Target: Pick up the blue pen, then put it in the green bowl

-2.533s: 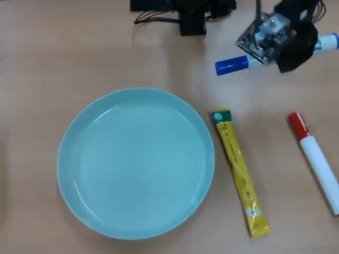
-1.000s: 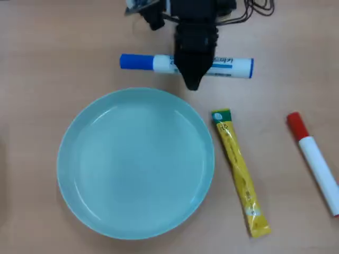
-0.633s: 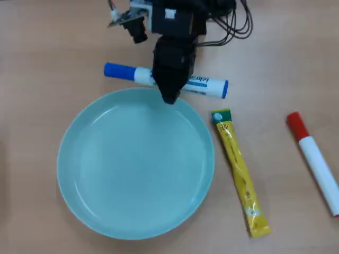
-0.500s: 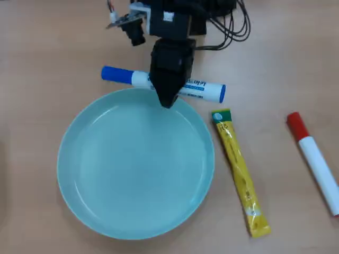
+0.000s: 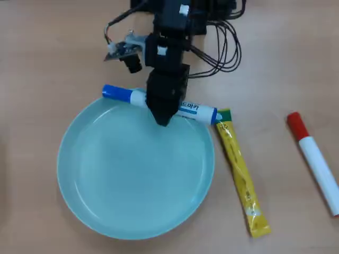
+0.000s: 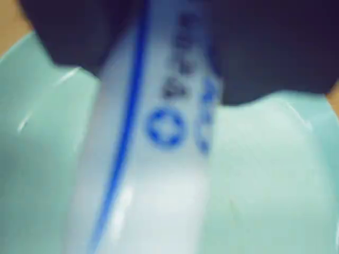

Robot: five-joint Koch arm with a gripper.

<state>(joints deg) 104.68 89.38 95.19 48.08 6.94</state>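
the fingers [image 5: 163,119] are closed on the blue pen [image 5: 198,112], gripping its white barrel near the middle, and they now hang over the far inner edge of the green bowl [image 5: 106,211]. a moment ago the pen was being carried above the bare counter [image 5: 42,53] just outside that rim; since then the arm has come forward, so the pen's middle now sits above the bowl, with the blue cap sticking out to the left of the fingers past the rim and the blue end tip out to the right, close to the top of the yellow sachet [image 5: 241,180]. i judge the carry to be nearly done: what is left is to move a little further inward so both ends clear the rim, then let go.

in the overhead view the black arm covers the grip itself, so the contact between the fingers and the barrel cannot be seen there. the wrist view fills that in roughly: the pen's barrel [image 6: 159,159] runs down from between two dark masses, with the pale green of the bowl [image 6: 275,185] behind it, but everything is blurred and the print is unreadable. how high the pen hangs above the bowl cannot be told. the red-capped marker [image 5: 315,159] lies well to the right of the fingers, untouched.
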